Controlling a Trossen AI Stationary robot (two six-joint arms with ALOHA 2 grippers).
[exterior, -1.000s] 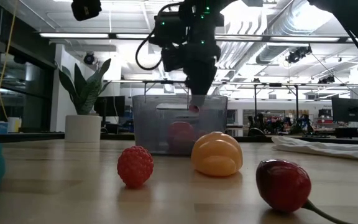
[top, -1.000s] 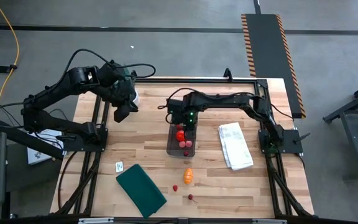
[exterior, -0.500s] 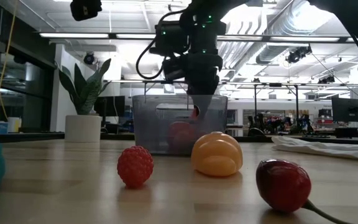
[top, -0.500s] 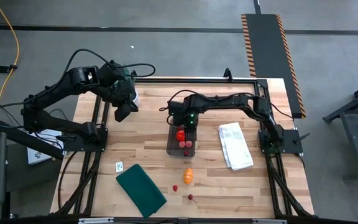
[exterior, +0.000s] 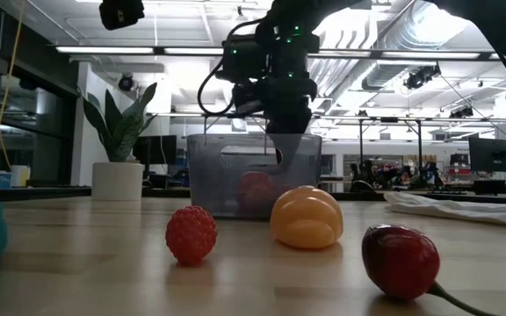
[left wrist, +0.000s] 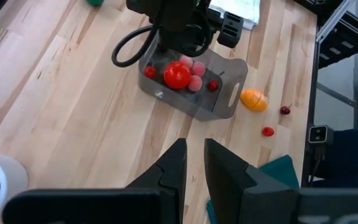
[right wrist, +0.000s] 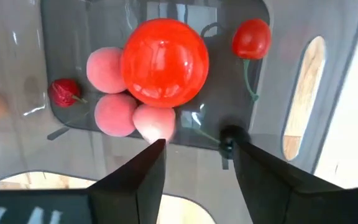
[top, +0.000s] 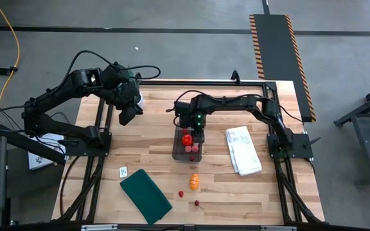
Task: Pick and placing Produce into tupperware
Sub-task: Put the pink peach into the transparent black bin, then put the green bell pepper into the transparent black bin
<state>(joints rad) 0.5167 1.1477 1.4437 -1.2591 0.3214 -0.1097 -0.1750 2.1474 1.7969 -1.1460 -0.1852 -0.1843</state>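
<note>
While the dark cherry [exterior: 400, 261], raspberry [exterior: 191, 234] and orange piece [exterior: 306, 217] lie nearest on the tabletop [top: 153, 154], the tupperware [exterior: 251, 174] blurs its red ball [right wrist: 165, 62]; right hand [right wrist: 194, 152] hangs above, fingers apart, empty; left hand [left wrist: 194, 163] waits, narrowly parted.

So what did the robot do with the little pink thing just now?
The right gripper let the pink piece go into the tupperware; its fingers are open and empty above it. The left gripper waits unmoved. Raspberry, orange piece and cherry haven't moved.
</note>
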